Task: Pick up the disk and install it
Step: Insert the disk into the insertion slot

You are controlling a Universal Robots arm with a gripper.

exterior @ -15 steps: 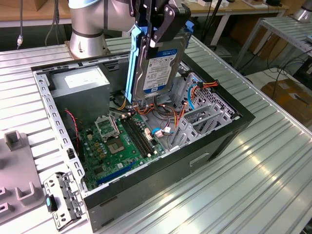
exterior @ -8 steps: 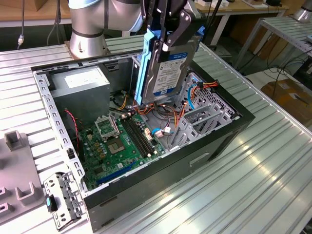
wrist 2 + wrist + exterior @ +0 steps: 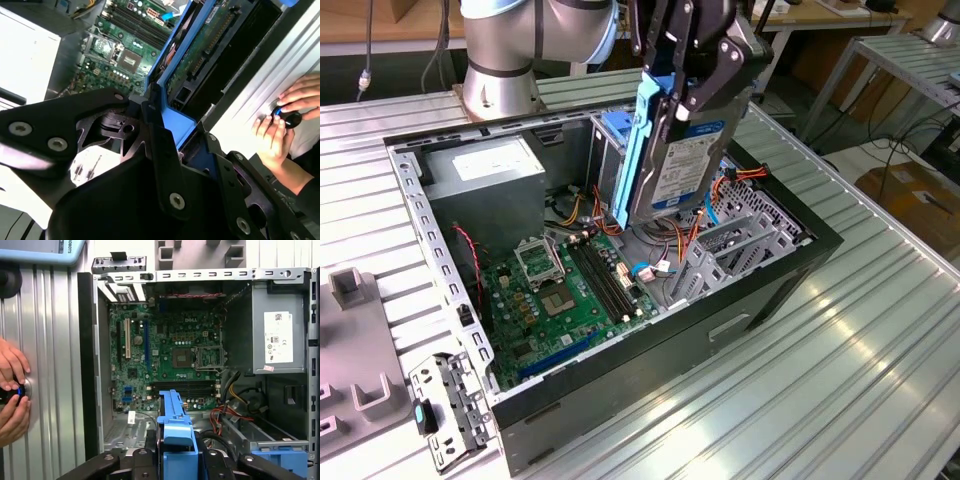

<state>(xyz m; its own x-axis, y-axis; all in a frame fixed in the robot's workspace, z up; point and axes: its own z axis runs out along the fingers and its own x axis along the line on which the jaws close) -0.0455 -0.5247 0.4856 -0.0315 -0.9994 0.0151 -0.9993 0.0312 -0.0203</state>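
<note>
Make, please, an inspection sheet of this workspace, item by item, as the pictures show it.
Surface: ribbed silver metal table, carrying an open black computer case.
Job's things: dark rectangular disk in bright blue plastic carrier, held on edge over the case.
Clutter: grey metal bracket on the table.
Grippers: black gripper shut on the disk.
Cables: orange and yellow wires inside the case.
Surroundings: a person's hands on a dark knob.

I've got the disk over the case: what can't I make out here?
- Exterior view: the disk, clamped in the gripper, hides the case interior behind it.
- First wrist view: the picture's edge cuts off most of the disk.
- Both wrist views: a person's hands partly cover a small dark object.
</note>
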